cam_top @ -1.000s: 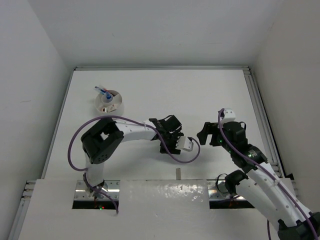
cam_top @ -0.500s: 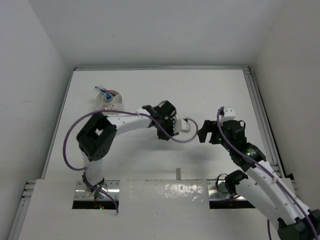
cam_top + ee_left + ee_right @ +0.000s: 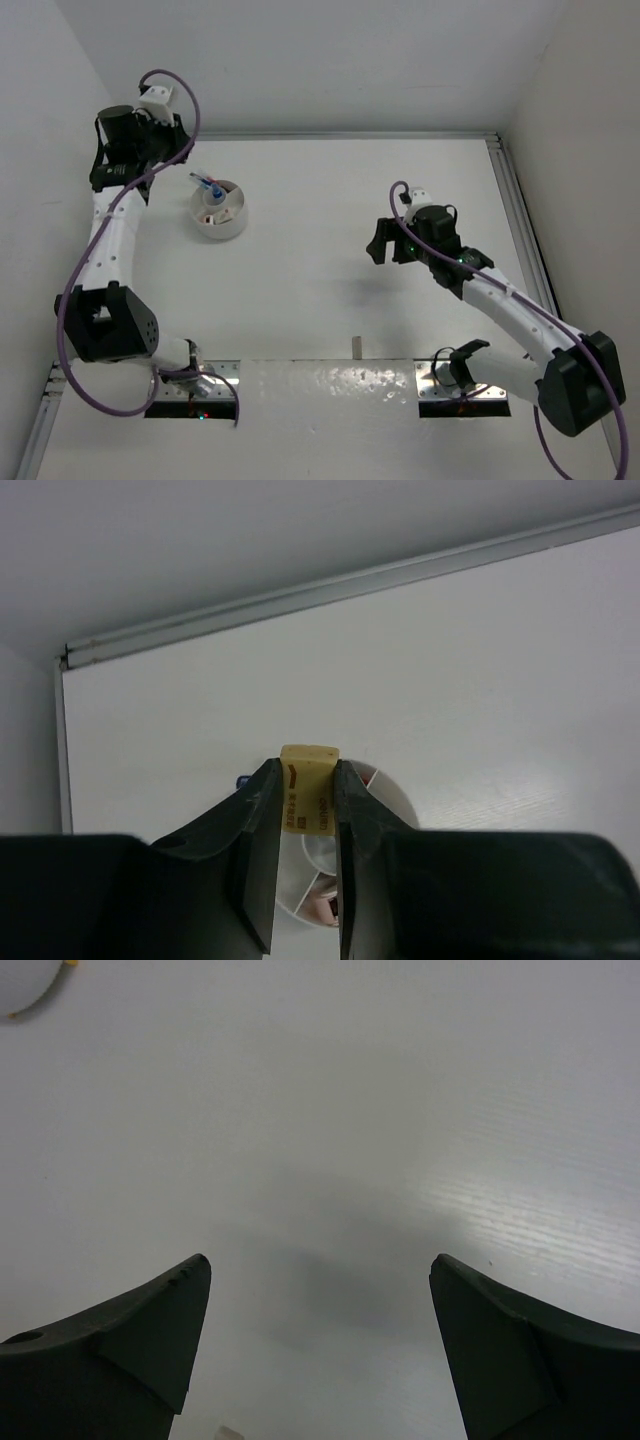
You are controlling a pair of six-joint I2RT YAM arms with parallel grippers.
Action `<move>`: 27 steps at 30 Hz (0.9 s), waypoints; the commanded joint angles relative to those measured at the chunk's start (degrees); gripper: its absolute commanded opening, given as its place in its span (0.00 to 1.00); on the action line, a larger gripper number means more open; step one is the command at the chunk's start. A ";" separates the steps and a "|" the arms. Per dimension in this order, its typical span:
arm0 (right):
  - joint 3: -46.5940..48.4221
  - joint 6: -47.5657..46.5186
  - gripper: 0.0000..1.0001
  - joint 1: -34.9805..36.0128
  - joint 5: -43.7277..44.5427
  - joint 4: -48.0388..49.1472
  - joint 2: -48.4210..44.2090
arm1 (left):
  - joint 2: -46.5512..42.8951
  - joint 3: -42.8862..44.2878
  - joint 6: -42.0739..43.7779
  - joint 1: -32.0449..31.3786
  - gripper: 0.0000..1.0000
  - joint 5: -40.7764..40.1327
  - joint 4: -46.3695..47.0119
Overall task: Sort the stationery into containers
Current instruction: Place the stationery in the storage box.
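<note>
My left gripper is shut on the tan block, which stands upright between the fingers and has dark print on its side. It hangs high above the round white tub, where a pink eraser lies in a near compartment. In the top view the left gripper is raised at the far left, just left of the tub, which holds blue and red pens. My right gripper is open and empty over bare table, as the right wrist view also shows.
White walls close the table in on the left, back and right. A metal rail runs along the right edge. A small greyish-tan tab sits at the near edge, by the arm bases.
My left arm has swung from the table's middle, close to the right gripper, up to the far left beside the tub. The right gripper has shifted slightly left and away.
</note>
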 commanded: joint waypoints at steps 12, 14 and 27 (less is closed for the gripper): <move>7.45 -1.26 0.88 -0.31 -2.96 1.70 5.80 | 14.63 -5.31 7.26 8.51 0.00 7.97 0.31; 6.93 -0.74 0.87 -0.40 -2.79 1.87 5.19 | 15.42 -6.62 7.44 7.72 0.00 6.92 1.64; 7.89 -1.52 0.88 -0.40 -0.94 0.21 4.57 | 16.92 -12.96 6.21 6.31 0.03 1.82 5.59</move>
